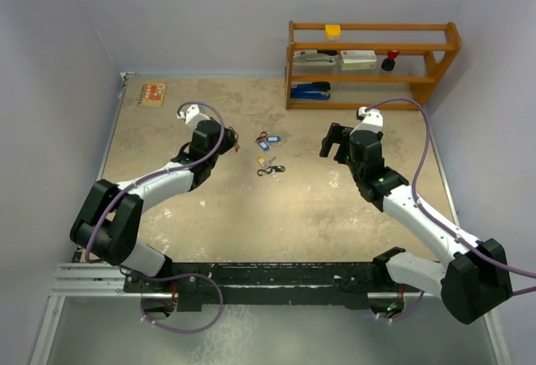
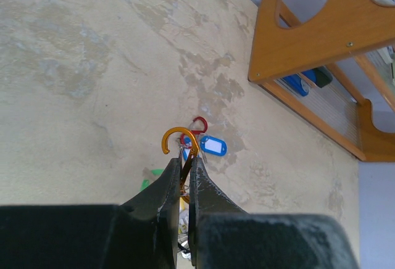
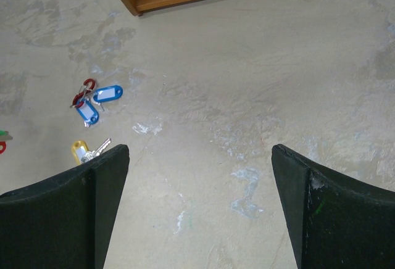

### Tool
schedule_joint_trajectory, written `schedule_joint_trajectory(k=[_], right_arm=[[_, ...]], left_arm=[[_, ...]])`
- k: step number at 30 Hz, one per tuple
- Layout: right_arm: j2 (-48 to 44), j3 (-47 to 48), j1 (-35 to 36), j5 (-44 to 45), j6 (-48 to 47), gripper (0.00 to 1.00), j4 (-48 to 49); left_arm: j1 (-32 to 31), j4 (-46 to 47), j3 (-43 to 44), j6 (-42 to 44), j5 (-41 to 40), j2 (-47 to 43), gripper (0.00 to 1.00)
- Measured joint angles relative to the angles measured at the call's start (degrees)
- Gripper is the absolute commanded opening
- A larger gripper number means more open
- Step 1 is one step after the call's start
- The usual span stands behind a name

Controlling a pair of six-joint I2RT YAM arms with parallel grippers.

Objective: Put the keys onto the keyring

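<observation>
Top view: step in hand, imo, is R picking a key while L presents the clip. Take the nearest single key first and grip it by the tag so the key's hole stays free. L gripper (image 1: 229,140) is shut, sth small at the tips, can't ID from here. R gripper (image 1: 334,142) is wide open, empty, off to the right of the keys. Keys lie on the table (image 1: 251,214) betw the two grippers: blue-tag keys (image 1: 268,141) farther, yellow-tag key (image 1: 266,162) nearer, next to a dark clip (image 1: 275,170). Shelf (image 1: 368,64) is far right, well apart.

L wrist: keep this hand steady w/ the hook opening facing R, else threading gets fiddly. L fingers (image 2: 162,195) are pinched tight on the orange clip (image 2: 179,139), its open hook end poking out past the tips. Prob the keyring, my read. On the table beyond it: red clip (image 2: 199,123) w/ the blue tags. Green tag (image 2: 150,179) peeks out left of the fingers.

R wrist: come down square over one tag, don't rake the cluster. R fingers (image 3: 80,201) are at full spread, nothing betw them, touching nothing. Yellow-tag key sits just beside the left fingertip, blue tags farther up.
</observation>
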Motion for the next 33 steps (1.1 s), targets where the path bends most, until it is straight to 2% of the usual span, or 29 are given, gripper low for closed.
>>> schedule_joint_trajectory(k=[10,33], right_arm=[[0.2,0.0,0.0,-0.2,0.0,1.0,0.2],[0.3,0.0,0.0,-0.2,0.0,1.0,0.4]], left_arm=[[2.5,0.7,-1.1,-1.0,0.2,0.0,0.05],[3.5,2.0,-1.9,-2.5,1.4,2.3,0.23]])
